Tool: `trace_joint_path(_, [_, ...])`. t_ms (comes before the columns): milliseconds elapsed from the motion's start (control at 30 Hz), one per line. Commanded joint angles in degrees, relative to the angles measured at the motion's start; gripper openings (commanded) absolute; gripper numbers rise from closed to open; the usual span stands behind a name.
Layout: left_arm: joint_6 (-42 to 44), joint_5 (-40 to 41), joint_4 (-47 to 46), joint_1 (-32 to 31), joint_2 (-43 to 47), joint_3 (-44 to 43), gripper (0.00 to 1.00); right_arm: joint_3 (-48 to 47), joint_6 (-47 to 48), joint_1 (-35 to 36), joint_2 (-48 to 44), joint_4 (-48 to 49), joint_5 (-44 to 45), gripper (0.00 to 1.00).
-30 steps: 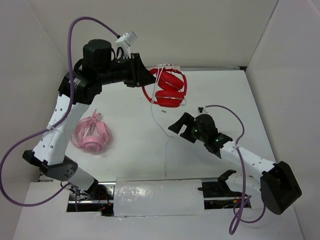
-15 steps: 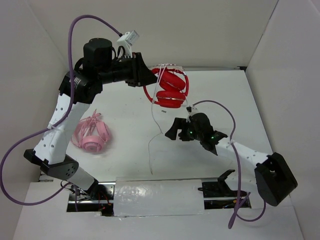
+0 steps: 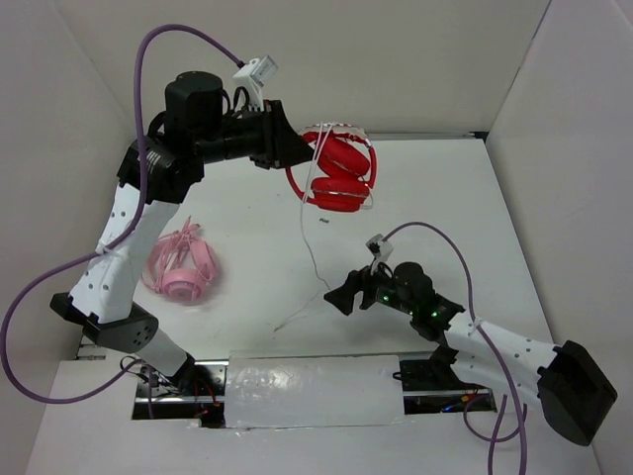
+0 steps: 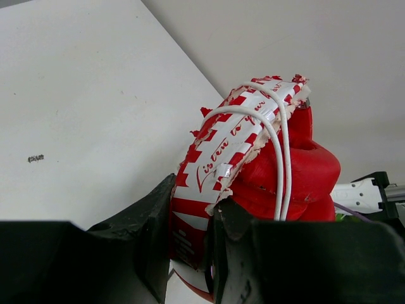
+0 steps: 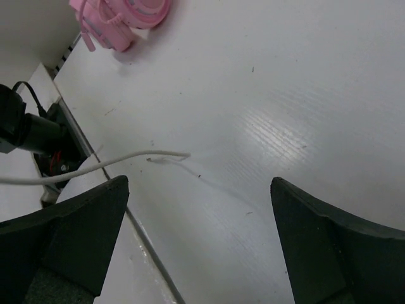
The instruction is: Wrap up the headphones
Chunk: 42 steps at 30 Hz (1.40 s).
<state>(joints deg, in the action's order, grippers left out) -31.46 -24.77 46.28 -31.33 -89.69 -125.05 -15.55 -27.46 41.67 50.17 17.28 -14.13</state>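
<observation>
- My right tool [image 3: 341, 297] sits low over the desk [image 3: 247, 228] on the near side. Its jaws are spread wide with nothing between them.
- From its wrist camera, the loose end of the white cable [image 5: 126, 157] hangs in the air just ahead of the tool [image 5: 199, 190], apart from both fingers.
- The pink headphones [image 3: 183, 267] rest on the desk to the left, well apart from the work. I leave them alone.
- From that loose end, the cable [image 3: 313, 259] rises in a slack line to the red headphones [image 3: 336, 178].
- They are held clear of the desk at the far side, near the back wall.
- My left tool [image 3: 297, 158] is clamped on their headband [image 4: 234, 145], cups folded together below it.
- The left wrist camera shows two strands of cable [image 4: 278, 145] passing over the headband, so I judge the wrap begun but far from done.
- Most of the cable hangs free. What is left, as I read it:
  - take the tail with the right tool;
  - lay more turns round the headphones;
  - secure the end.
- The risk I see is that the thin cable slips from the jaws or the laid turns slide off.
</observation>
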Motion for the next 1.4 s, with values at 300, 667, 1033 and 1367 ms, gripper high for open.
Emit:
trace_joint_path(300, [-1.14,-4.58,-5.06,-1.19,0.83,-2.91,0.0,6.24,9.18,7.89,7.91,33.96,6.47,1.0])
trace_joint_path(667, [-1.06,-6.86,-5.24,-2.51,2.5,-2.21,0.0,-1.5,9.19,8.25,29.17,54.34,15.88,0.84])
trace_joint_path(1033, [-0.71,-11.88,-8.58,-4.61,8.04,5.52,0.0,-4.57,2.58,0.08,32.55,61.94,-0.88,0.01])
trace_joint_path(1367, [-0.79,-14.6,-10.68,-5.49,10.67,11.93,0.0,-5.38,1.46,-7.29,23.57,48.37,4.31,0.0])
